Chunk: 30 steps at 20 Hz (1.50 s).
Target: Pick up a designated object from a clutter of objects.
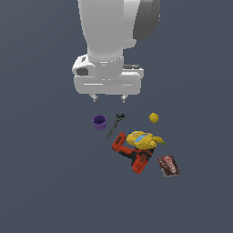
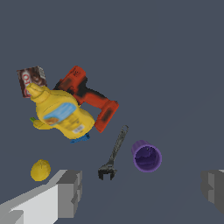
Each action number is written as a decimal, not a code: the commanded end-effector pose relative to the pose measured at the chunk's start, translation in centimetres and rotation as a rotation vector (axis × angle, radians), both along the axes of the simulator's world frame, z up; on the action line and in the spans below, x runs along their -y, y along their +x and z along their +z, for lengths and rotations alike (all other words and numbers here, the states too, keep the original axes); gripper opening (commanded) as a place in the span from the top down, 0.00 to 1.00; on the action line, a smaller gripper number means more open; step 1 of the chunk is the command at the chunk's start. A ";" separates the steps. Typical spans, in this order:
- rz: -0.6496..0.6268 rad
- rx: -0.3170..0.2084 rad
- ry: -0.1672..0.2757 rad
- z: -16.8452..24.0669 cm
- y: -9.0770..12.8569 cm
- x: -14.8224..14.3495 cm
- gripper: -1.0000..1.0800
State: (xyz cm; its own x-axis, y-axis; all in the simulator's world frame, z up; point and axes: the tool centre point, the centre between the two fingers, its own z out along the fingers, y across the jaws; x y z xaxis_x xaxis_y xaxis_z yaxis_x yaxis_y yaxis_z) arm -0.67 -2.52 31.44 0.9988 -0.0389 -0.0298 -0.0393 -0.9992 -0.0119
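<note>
The small round yellow ball-like fruit lies on the dark floor to the exterior view's right of the black wrench; it also shows in the wrist view. My gripper hangs open and empty above the clutter, over the space between the purple cup and the wrench, well apart from the fruit. In the wrist view its fingers frame the cup and wrench.
A yellow bottle with a blue patch lies on a red-and-black power drill. A dark red box lies beyond them at the exterior view's right. All rest on the dark grey floor.
</note>
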 end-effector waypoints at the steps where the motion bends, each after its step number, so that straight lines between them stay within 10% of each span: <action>1: 0.000 0.000 0.000 0.0 0.0 0.0 0.04; 30: -0.068 0.009 -0.041 -3.0 -0.4 -2.8 0.04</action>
